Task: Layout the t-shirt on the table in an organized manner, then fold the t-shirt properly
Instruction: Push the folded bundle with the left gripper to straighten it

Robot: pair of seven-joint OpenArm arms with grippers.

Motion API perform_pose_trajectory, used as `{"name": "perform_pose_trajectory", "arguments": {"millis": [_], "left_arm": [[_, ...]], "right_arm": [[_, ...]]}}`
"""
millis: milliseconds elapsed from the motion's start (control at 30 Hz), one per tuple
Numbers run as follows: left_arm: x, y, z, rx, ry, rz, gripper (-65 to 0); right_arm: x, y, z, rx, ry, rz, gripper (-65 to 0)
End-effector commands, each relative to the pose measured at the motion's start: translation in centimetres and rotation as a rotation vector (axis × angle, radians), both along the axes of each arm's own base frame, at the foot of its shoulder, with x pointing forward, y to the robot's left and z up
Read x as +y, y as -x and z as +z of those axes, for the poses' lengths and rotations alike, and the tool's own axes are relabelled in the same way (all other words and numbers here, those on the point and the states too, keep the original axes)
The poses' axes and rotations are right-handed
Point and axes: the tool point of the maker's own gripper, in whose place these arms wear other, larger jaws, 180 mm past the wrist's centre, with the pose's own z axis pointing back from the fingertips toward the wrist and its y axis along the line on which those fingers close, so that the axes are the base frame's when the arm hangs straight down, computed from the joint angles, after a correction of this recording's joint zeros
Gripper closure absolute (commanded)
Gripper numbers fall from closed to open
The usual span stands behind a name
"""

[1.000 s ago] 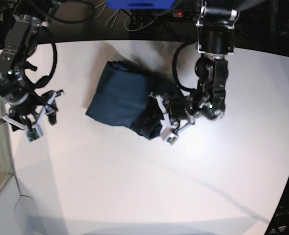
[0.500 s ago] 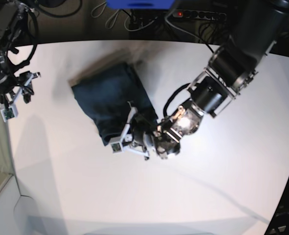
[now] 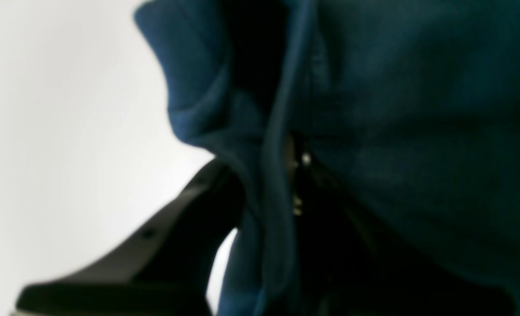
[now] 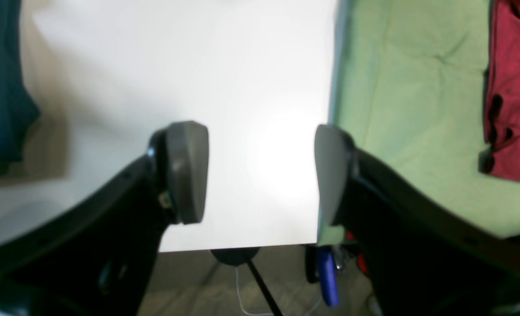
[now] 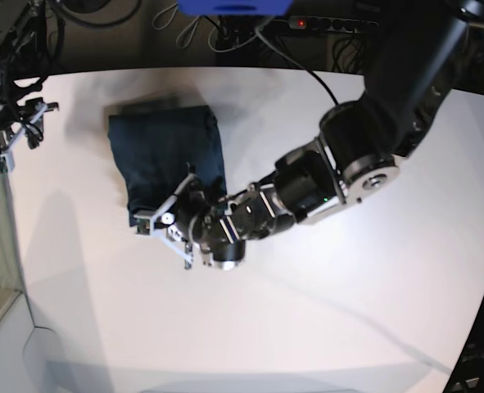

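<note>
The folded navy t-shirt (image 5: 166, 160) lies on the white tabletop (image 5: 323, 311), its near edge pinched by the left pincer (image 5: 169, 223). The right pincer (image 4: 260, 171) hovers at the tabletop's edge, jaws spread and empty, well apart from the shirt.

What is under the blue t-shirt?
The white table lies under the t-shirt. The left gripper pinches its near edge; anything beneath the folded cloth is hidden.

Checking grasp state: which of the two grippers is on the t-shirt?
The left gripper, closed on the near edge of the folded t-shirt. The right gripper hangs open and empty over the table's far corner, clear of the cloth.
</note>
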Motion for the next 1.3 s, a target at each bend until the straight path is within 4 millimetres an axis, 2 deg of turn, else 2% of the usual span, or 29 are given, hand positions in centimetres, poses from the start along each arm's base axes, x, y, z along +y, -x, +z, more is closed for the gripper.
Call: {"name": "perform_pose_trajectory", "arguments": {"millis": [0,100,300,367,467,533,600,700,733,800,867,933,1000,1100,1200,1267], "left_arm": [[-1.1,-1.0,1.7,-0.055,0.006,-0.034,-0.6],[-0.7,-1.8,1.7,-0.111,-0.031,-0.054,-4.2],[-0.6,-3.4,2.9,-0.145,-0.008,-0.012,-31.7],[-0.6,-3.6,3.1,-0.149,-0.003,-0.006,-37.0],[-0.8,-3.8,3.5,-0.158,0.002,-0.011,-39.5],[-1.9,-3.4,4.6,-0.178,0.034,-0.038,-39.5],[-3.3,-3.2,6.3,-0.201,0.084,-0.057,-39.5],[-3.8,-5.0,10.3,-0.232,0.211,0.007,-39.5],[-3.4,-5.7,11.4,-0.243,0.241,0.033,-39.5],[-2.2,-7.0,12.9,-0.256,0.286,0.095,-39.5],[-0.6,-8.0,14.8,-0.279,0.336,0.164,-39.3],[2.7,-9.3,16.1,-0.308,0.357,0.263,-39.2],[5.8,-9.8,17.0,-0.337,0.367,0.342,-36.3],[12.3,-9.4,16.6,-0.366,0.351,0.485,-23.8],[17.9,-7.0,14.3,-0.359,0.311,0.604,-7.3],[20.8,-4.9,12.2,-0.335,0.278,0.661,0.0]], "right_arm": [[-0.4,0.0,0.8,-0.019,0.021,0.005,-37.9],[-0.4,0.3,0.6,-0.011,0.022,0.005,-37.9],[-0.4,1.1,0.1,0.015,0.021,0.005,-37.9],[-0.4,1.1,0.1,0.015,0.021,0.005,-37.9],[-0.4,1.1,0.1,0.015,0.021,0.005,-37.9],[-0.3,1.0,0.4,0.008,0.027,0.008,-37.9],[0.2,1.1,0.2,0.004,0.014,0.006,-37.9],[0.9,0.7,0.3,-0.013,-0.004,0.006,-37.1],[0.9,0.6,0.4,-0.016,-0.003,0.006,-36.1],[1.3,0.0,0.5,-0.03,-0.009,0.014,-32.7],[2.5,-0.3,0.2,-0.034,-0.035,0.031,-26.0],[3.9,-0.9,-0.1,-0.034,-0.057,0.065,-17.5],[5.8,-1.6,-0.4,-0.031,-0.077,0.118,-9.6],[9.5,-2.5,-1.0,-0.03,-0.131,0.203,-0.7],[12.5,-3.4,-1.0,-0.053,-0.184,0.243,0.0],[14.5,-3.6,-1.1,-0.055,-0.218,0.279,0.0]]}}
